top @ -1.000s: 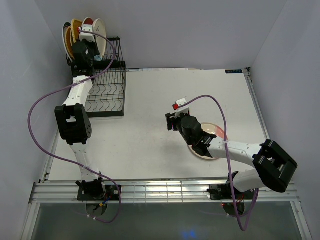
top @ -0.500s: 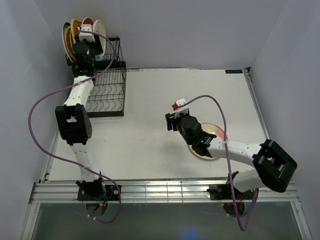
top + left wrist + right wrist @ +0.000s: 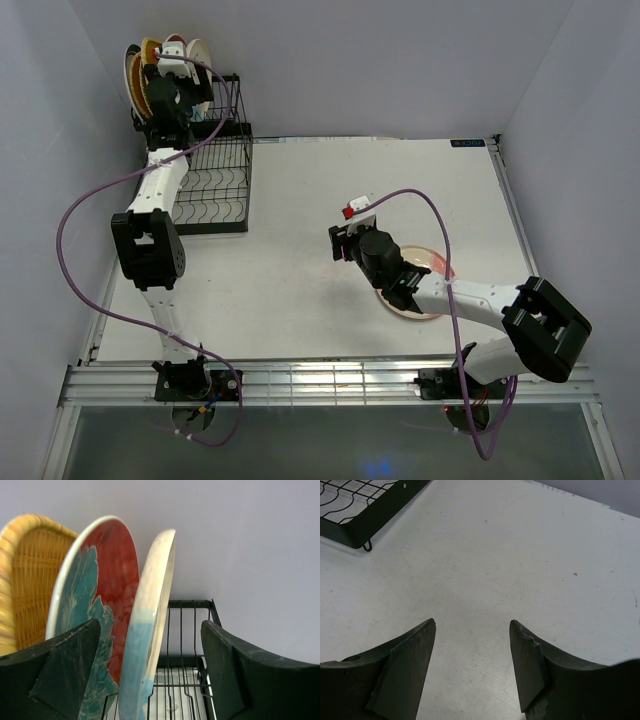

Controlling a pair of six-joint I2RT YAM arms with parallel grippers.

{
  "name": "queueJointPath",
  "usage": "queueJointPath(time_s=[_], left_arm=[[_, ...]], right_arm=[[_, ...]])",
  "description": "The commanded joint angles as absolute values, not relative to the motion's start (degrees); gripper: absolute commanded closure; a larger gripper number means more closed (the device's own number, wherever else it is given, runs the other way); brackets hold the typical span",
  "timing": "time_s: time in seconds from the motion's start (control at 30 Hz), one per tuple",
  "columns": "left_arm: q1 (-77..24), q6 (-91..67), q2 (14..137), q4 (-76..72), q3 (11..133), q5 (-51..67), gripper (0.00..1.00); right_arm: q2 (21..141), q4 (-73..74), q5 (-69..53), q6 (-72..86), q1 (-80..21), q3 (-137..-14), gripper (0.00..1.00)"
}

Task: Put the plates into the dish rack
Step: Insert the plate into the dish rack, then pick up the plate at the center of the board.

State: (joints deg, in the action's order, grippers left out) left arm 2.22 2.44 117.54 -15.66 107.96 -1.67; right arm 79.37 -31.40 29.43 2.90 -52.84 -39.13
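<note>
The black wire dish rack (image 3: 215, 190) stands at the table's far left. In its raised basket several plates stand on edge: a woven orange one (image 3: 25, 580), a red-teal floral one (image 3: 107, 575) and a cream-blue one (image 3: 155, 595). My left gripper (image 3: 150, 624) is open astride the cream-blue plate's rim, and the right finger is clear of it. A cream-pink plate (image 3: 436, 264) lies flat on the table, partly under my right arm. My right gripper (image 3: 471, 623) is open and empty above bare table, left of that plate.
The rack's lower slotted section (image 3: 210, 200) shows wavy wires, and its corner (image 3: 350, 510) lies at the upper left of the right wrist view. Grey walls close in behind and beside the rack. Purple cables loop off both arms.
My left gripper has opened wide and let go of the cream-blue plate, which now stands in the rack. The right arm has shifted slightly to the left.
</note>
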Motion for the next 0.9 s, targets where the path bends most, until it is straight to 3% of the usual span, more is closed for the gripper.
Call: queueJointPath(time_s=[0.0,0.1,0.37,0.87], left_arm=[[4.13,3.69,113.03,-14.59,111.09,-7.9,0.07],[4.13,3.87,112.33,-14.59,110.92,-8.96,0.02],[4.22,2.03,108.9,-14.59,108.73,-6.68,0.02],[4.04,-10.45,89.48,-16.52,93.7,-1.06,0.02]], right_arm=[[79.37,-32.78,29.44,3.6,-52.65,-41.57,0.33],[79.19,-32.7,29.36,3.69,-52.65,-41.48,0.33],[78.93,-32.61,29.27,3.78,-52.65,-41.4,0.33],[77.96,-31.82,29.53,3.78,-52.65,-40.96,0.32]])
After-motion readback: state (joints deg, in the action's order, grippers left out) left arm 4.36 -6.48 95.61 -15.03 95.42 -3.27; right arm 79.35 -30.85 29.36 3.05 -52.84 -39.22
